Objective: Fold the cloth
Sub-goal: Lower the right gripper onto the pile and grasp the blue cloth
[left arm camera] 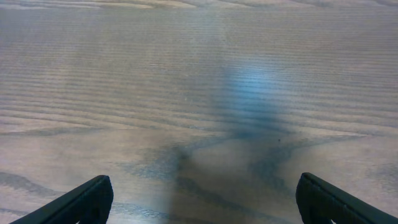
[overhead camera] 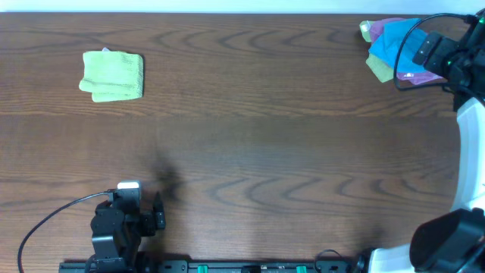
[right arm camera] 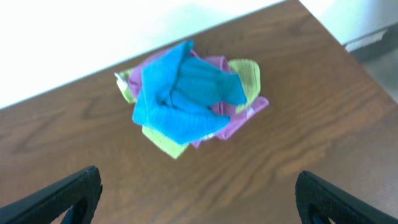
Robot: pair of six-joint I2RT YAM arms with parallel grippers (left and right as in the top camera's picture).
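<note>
Dark wood-grain table [overhead camera: 242, 136] runs beneath my left jaws, spread wide at the near edge and holding nothing. Folding hasn't begun, I judge: the bright sky-blue terry cloth [right arm camera: 183, 102] lies crumpled atop a purple cloth [right arm camera: 245, 112] and a light green cloth [right arm camera: 249, 71] at the far right corner, ahead of my spread right jaws, untouched

The surface [left arm camera: 124, 74] is softly lit; a bluish glare and blurred shadows are cast across its middle.
</note>
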